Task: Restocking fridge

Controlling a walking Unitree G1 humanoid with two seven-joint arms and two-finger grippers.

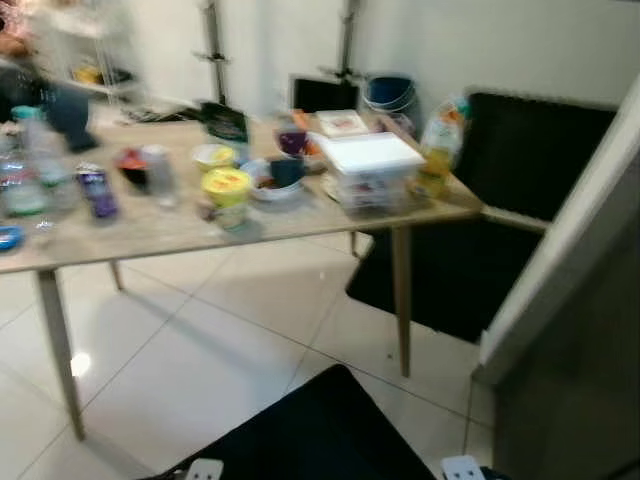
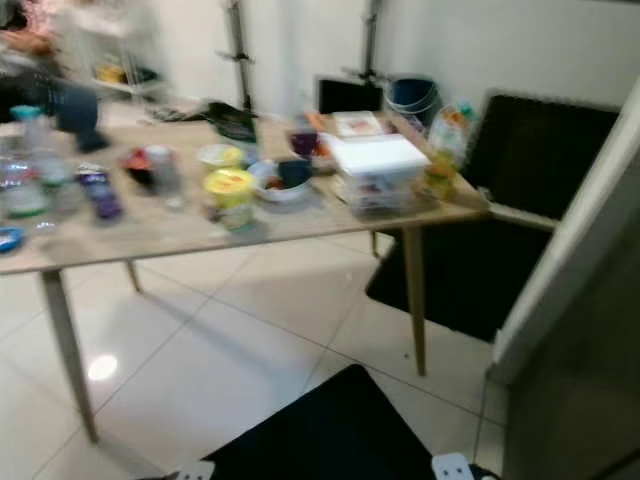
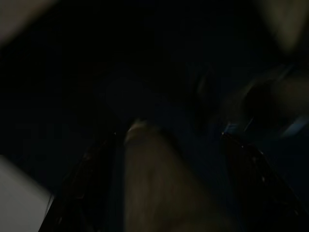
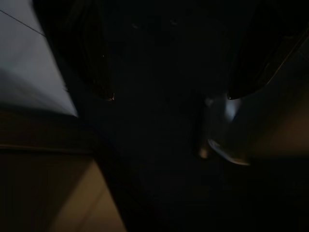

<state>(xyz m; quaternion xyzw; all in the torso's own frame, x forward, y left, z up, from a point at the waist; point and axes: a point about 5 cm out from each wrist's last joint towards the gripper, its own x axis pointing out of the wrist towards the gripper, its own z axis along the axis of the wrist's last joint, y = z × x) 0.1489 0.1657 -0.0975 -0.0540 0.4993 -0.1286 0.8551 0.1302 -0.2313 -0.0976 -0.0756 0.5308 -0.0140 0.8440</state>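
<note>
A light wooden table (image 1: 160, 235) stands a few steps ahead, blurred, loaded with groceries. On it are a clear box with a white lid (image 1: 370, 170), a yellow-lidded tub (image 1: 227, 190), a bowl (image 1: 272, 178), a juice bottle (image 1: 440, 145) at the right corner, a purple can (image 1: 97, 190) and water bottles (image 1: 30, 165) at the left. Both arms hang low in the dark. My left gripper (image 3: 169, 137) and right gripper (image 4: 171, 96) each show two black fingers spread apart with nothing held.
A tall white and grey panel (image 1: 570, 240) leans along the right edge. A black seat (image 1: 530, 150) stands behind the table's right end, a blue bucket (image 1: 390, 92) by the wall. White tiled floor (image 1: 230, 340) lies between me and the table.
</note>
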